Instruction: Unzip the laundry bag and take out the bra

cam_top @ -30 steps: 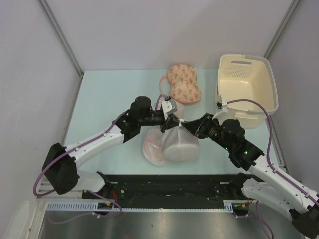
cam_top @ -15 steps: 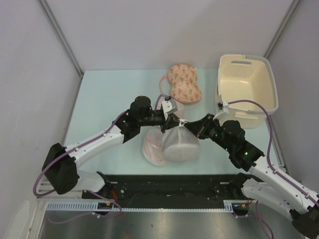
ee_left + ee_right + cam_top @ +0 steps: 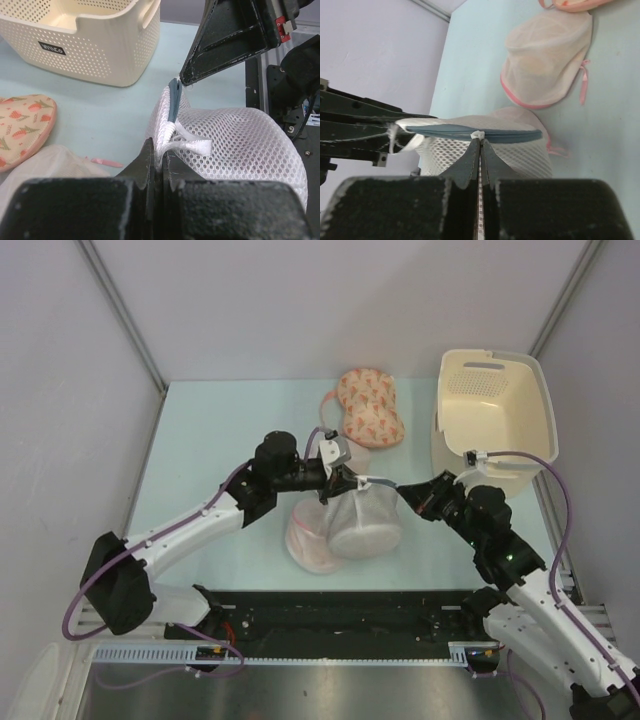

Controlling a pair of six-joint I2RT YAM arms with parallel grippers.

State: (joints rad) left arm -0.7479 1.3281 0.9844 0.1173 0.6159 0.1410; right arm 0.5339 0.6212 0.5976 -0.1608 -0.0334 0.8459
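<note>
Now the round, dome-shaped white mesh laundry bag point(image 3: 366, 522) hangs stretched between your two claws at the middle of the pale green table point(image 3: 210, 440). Your left claw point(image 3: 160, 161) is clamped on the white fabric tab point(image 3: 192, 146) at the bag's top edge. Your right claw point(image 3: 479, 143), jaws closed, pinches a small white pull on the grey zip rim point(image 3: 510, 135), near the left claw's tips. The bag's lower part hangs above the table, beside a round mesh pouch with pink trim point(image 3: 308, 543). Its contents cannot be made out through the mesh.

Against a second ago, your right claw has closed on the pull and its arm has drawn off to the right, pulling the zip rim into a taut line and tipping the bag that way. Your left arm holds about where it was.

A second pink-trimmed mesh pouch point(image 3: 546, 55) lies just behind the left claw, with a peach patterned bra with pink straps point(image 3: 370, 407) beyond it. A cream perforated plastic basket point(image 3: 500, 430) stands at the right rear, behind your right arm.
</note>
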